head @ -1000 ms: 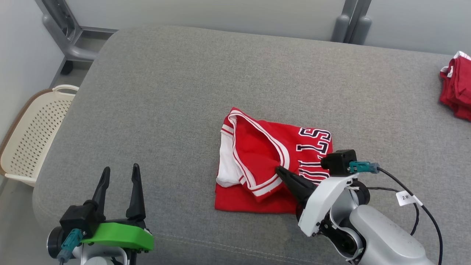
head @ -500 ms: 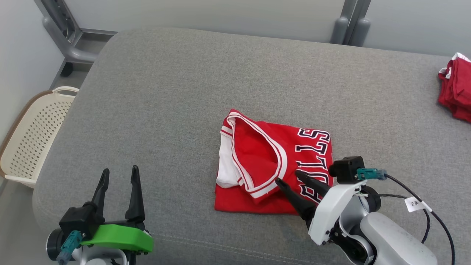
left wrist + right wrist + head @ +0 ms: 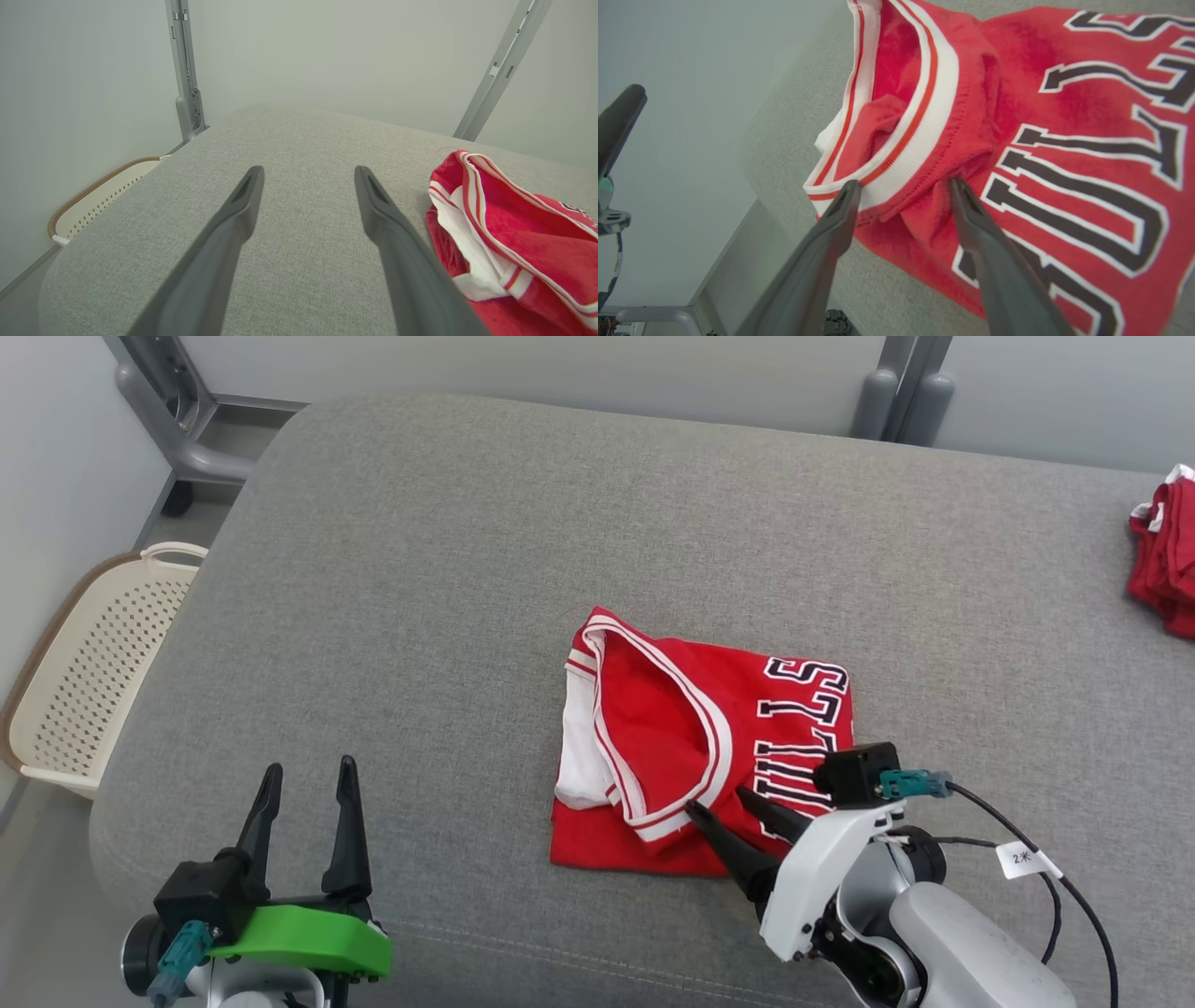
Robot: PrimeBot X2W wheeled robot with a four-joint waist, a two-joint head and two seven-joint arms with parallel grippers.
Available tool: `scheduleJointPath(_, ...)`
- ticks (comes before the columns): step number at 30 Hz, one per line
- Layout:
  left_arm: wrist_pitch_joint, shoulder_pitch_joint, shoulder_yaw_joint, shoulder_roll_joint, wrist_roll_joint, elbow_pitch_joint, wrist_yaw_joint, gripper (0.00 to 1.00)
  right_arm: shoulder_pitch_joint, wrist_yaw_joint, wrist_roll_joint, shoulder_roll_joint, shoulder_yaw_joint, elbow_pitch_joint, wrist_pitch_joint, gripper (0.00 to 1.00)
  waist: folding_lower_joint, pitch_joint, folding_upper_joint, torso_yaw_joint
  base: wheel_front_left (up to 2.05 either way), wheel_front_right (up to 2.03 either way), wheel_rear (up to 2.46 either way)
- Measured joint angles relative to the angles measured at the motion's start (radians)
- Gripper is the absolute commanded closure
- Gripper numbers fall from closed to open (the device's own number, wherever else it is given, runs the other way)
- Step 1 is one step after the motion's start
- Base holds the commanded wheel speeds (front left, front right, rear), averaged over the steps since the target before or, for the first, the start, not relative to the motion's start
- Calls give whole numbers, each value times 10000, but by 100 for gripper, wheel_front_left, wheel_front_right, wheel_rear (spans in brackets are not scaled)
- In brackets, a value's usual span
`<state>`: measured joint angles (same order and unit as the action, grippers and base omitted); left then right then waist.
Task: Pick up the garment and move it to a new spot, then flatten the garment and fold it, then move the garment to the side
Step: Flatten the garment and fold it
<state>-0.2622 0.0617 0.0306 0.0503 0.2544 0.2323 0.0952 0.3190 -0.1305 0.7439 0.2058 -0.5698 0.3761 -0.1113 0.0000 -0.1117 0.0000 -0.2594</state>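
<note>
Left jaws and right jaws wide, empty, right over jersey (image 3: 653, 728) edge, collar (image 3: 721, 747) leftward, lettering (image 3: 803, 733) near-to-far.

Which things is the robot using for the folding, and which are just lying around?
For the job: red jersey, open right gripper at its near edge, open left gripper apart from it.
Just lying about: cream basket beside the grey cushion, red clothes pile at the far right.
</note>
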Motion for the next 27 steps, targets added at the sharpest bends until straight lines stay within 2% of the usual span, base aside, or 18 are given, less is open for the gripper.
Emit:
scheduleJointPath(2,0,9,2,0,0,6,2,0,64,0,4,-88,-31,65,42,100,0,-22,0,-31,0,0,0)
scheduleJointPath(8,0,17,-2,2,0,44,2,0,166,0,25,-96,-255,105,224,100,0,10,0,-66,0,0,0)
scheduleJointPath(15,0,9,-15,2,0,65,2,0,88,0,407,288,-740,-497,217,100,0,134,0,9,0,0,0)
scheduleJointPath(16,0,8,-12,2,0,67,2,0,51,0,420,364,-773,-493,157,97,0,140,0,29,0,0,0)
scheduleJointPath(17,0,8,-6,2,0,73,2,0,12,0,420,424,-784,-485,159,51,0,145,0,48,0,0,0)
scheduleJointPath(18,0,8,2,2,0,73,2,0,3,0,393,466,-780,-479,171,0,0,148,0,62,0,0,0)
scheduleJointPath(27,0,7,4,2,-10,65,6,0,40,0,-297,644,-704,-888,706,0,0,111,0,83,0,0,0)
